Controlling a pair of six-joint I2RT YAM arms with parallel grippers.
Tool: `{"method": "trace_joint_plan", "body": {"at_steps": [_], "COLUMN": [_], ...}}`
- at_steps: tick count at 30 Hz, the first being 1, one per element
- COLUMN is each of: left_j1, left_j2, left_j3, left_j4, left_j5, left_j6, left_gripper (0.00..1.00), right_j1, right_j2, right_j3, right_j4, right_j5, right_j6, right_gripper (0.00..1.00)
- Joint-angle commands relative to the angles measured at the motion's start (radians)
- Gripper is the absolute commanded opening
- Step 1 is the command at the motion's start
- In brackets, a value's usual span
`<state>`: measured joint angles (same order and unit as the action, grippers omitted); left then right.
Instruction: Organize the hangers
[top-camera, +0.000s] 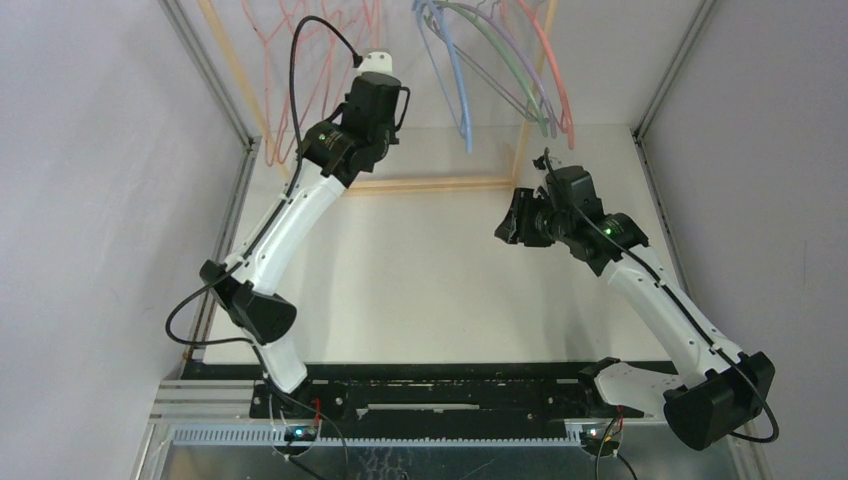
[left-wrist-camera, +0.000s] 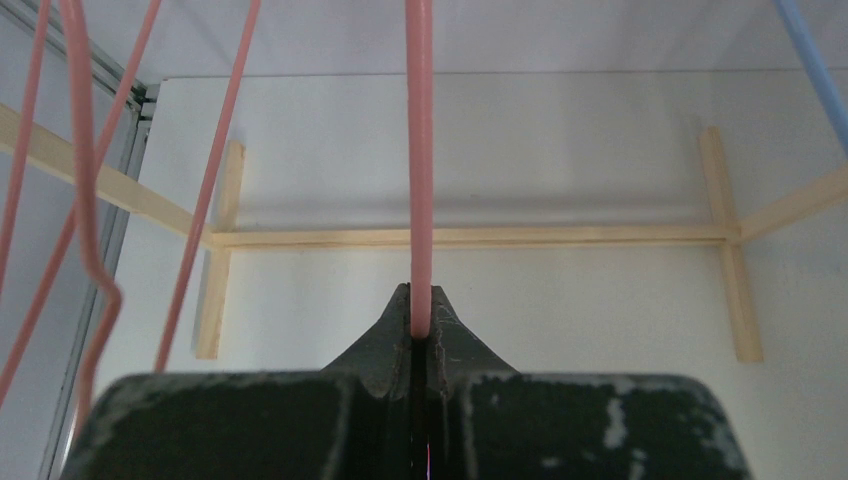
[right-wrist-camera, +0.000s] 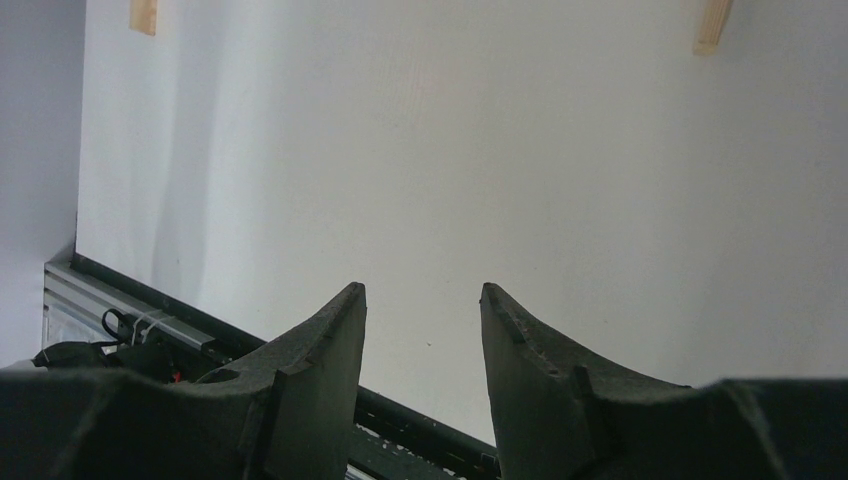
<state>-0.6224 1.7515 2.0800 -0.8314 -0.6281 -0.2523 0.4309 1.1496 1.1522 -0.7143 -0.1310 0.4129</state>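
Several salmon-pink hangers (top-camera: 300, 60) hang at the top left. Blue (top-camera: 455, 80), green, lavender and one more salmon-pink hanger (top-camera: 555, 80) hang at the top right. My left gripper (top-camera: 378, 70) is raised among the pink ones. In the left wrist view it (left-wrist-camera: 421, 300) is shut on a thin salmon-pink hanger bar (left-wrist-camera: 420, 150) that runs straight up from the jaws. More pink hangers (left-wrist-camera: 85, 200) hang to its left and a blue one (left-wrist-camera: 815, 70) at the far right. My right gripper (top-camera: 512, 228) is open and empty over the table, below the coloured hangers; it also shows in the right wrist view (right-wrist-camera: 422, 295).
The wooden rack's base bar (top-camera: 430, 184) lies across the far side of the white table, with sloping posts (top-camera: 235, 70) rising from it; the base also shows in the left wrist view (left-wrist-camera: 470, 237). Metal corner rails (top-camera: 660, 90) bound the table. A black rail (right-wrist-camera: 400, 420) runs along the near edge.
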Motion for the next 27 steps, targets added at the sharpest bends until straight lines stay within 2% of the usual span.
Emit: {"method": "trace_joint_plan", "body": {"at_steps": [1, 8, 12, 22, 27], "left_j1": [0.032, 0.063, 0.075, 0.096, 0.106], "left_j2": [0.034, 0.127, 0.147, 0.139, 0.082], "left_j3": [0.11, 0.21, 0.203, 0.104, -0.036], "left_j4": [0.05, 0.019, 0.018, 0.049, 0.079], "left_j5": [0.027, 0.085, 0.114, 0.152, 0.17], "left_j6": [0.045, 0.048, 0.038, 0.021, 0.0], "left_gripper": [0.0, 0.0, 0.0, 0.0, 0.0], "right_j1": [-0.016, -0.039, -0.05, -0.062, -0.061], "right_j2": [0.012, 0.016, 0.016, 0.024, 0.024], "right_j3": [0.0, -0.001, -0.001, -0.002, -0.002], "right_j4": [0.032, 0.026, 0.022, 0.022, 0.024], "right_j5": [-0.024, -0.027, -0.025, -0.033, -0.032], "right_j6": [-0.014, -0.013, -0.013, -0.014, -0.016], "right_gripper": [0.54, 0.54, 0.54, 0.53, 0.54]}}
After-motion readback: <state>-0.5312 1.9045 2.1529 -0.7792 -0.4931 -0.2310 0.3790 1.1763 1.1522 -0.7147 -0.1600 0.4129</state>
